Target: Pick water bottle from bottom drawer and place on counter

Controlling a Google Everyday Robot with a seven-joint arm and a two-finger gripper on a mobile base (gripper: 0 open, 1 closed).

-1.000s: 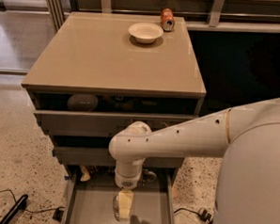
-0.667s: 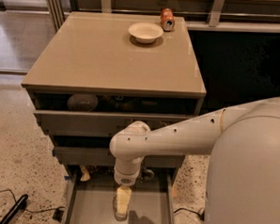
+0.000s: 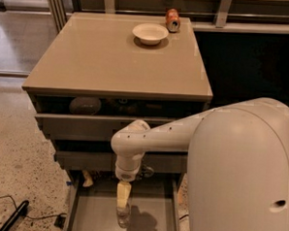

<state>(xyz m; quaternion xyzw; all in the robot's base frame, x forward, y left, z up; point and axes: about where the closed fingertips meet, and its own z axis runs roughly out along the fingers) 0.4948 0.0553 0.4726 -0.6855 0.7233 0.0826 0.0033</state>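
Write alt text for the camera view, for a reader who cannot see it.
A white robot arm reaches down into the open bottom drawer of a grey cabinet, its claw directly over a clear water bottle on the drawer floor. On the beige counter above sit a white bowl and an orange can near the far edge.

One bowl [image 3: 150, 32], one can [image 3: 172, 20] — pincer [image 3: 123, 203] over bottle [image 3: 123, 218]

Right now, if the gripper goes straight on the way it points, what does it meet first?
The water bottle. The gripper points down into the open bottom drawer, and the bottle stands directly under its tip; they may already touch, depth is unclear. Past the bottle, only the drawer floor.
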